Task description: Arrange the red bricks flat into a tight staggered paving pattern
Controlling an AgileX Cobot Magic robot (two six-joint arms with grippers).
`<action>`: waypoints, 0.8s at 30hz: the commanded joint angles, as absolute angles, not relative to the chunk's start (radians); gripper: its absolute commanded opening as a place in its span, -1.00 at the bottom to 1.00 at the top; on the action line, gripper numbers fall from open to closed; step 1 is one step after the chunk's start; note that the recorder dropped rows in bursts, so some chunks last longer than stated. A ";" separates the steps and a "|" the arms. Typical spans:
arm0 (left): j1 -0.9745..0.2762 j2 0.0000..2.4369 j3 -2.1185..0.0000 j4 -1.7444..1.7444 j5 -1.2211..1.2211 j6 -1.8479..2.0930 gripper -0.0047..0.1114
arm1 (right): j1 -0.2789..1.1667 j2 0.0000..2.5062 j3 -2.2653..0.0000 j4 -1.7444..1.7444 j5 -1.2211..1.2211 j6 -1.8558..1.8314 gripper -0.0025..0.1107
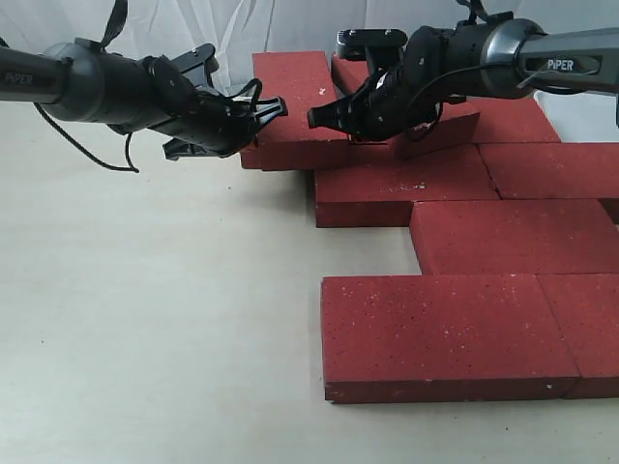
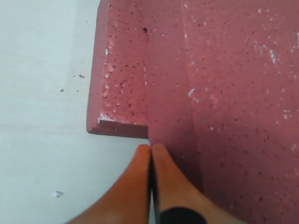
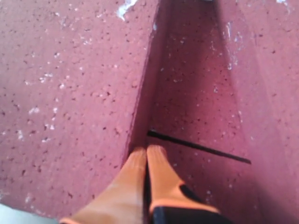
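Observation:
Several red bricks lie flat in staggered rows on the pale table, among them a front brick [image 1: 445, 333] and a middle brick [image 1: 513, 232]. One back brick [image 1: 295, 97] rests higher, on top of another. My left gripper [image 1: 276, 106] is shut and empty, with its tips at that brick's left edge. In the left wrist view the tips [image 2: 150, 148] meet the step between the lower brick [image 2: 121, 79] and the upper brick [image 2: 233, 93]. My right gripper [image 1: 317, 118] is shut and empty. Its tips [image 3: 146, 151] press at the raised brick's side [image 3: 70, 93], over a lower brick [image 3: 196, 93].
Bare pale table [image 1: 145, 319] spreads to the left and front of the bricks. White cloth [image 1: 222, 29] hangs behind. A dark seam [image 3: 196, 147] crosses the lower brick by my right fingertips. A notch in the paving [image 1: 368, 251] shows between the front and middle rows.

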State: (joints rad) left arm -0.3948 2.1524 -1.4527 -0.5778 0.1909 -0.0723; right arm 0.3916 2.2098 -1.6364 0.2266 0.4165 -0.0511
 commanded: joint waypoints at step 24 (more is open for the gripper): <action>-0.330 1.690 -1.009 -0.356 0.383 -0.079 -0.92 | 0.697 2.058 -1.640 0.256 0.728 -0.047 -0.97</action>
State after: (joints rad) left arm -0.3109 1.7611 -1.0743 -0.3077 0.4048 -0.0706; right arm 0.6319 2.0678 -1.6369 0.1845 0.7285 -0.0491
